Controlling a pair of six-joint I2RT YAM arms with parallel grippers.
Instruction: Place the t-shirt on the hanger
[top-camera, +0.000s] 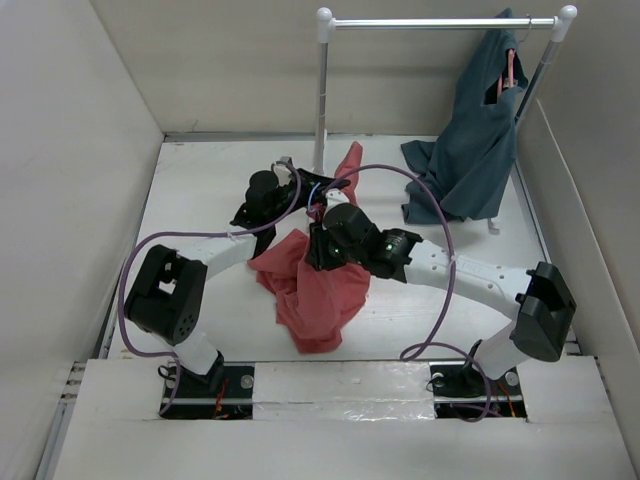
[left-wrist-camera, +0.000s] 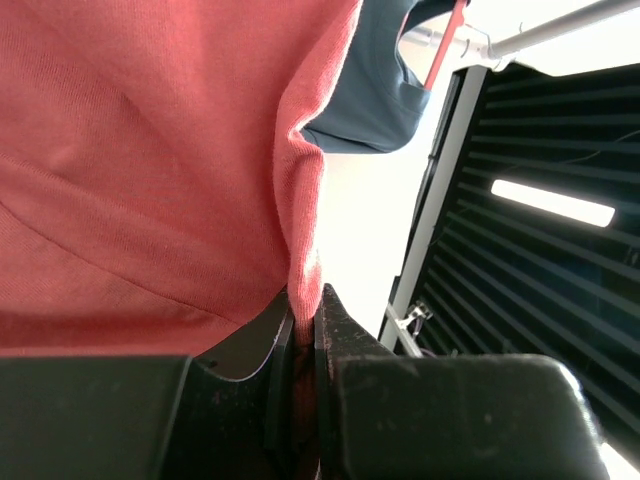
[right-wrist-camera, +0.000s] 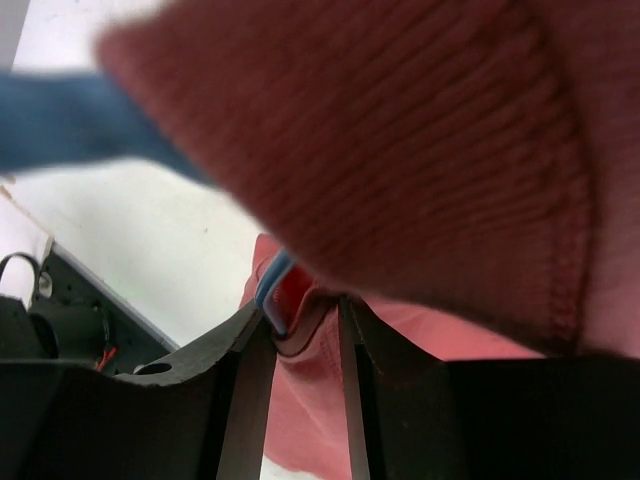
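The coral-red t-shirt (top-camera: 315, 290) lies bunched in the middle of the table, with one part lifted toward the rack post. My left gripper (top-camera: 318, 187) is shut on a fold of the t-shirt (left-wrist-camera: 150, 150), pinched tight between its jaws (left-wrist-camera: 307, 300). My right gripper (top-camera: 325, 225) sits just in front of it, over the cloth. Its jaws (right-wrist-camera: 305, 310) stand narrowly apart around the pale-blue hanger wire (right-wrist-camera: 273, 285) and shirt fabric (right-wrist-camera: 400, 130). Most of the hanger is hidden by cloth and arms in the top view.
A dark teal garment (top-camera: 470, 140) hangs on a pink hanger (left-wrist-camera: 445, 45) from the white rack bar (top-camera: 440, 22) at the back right, its hem on the table. The rack post (top-camera: 322, 90) stands just behind the grippers. White walls enclose the table.
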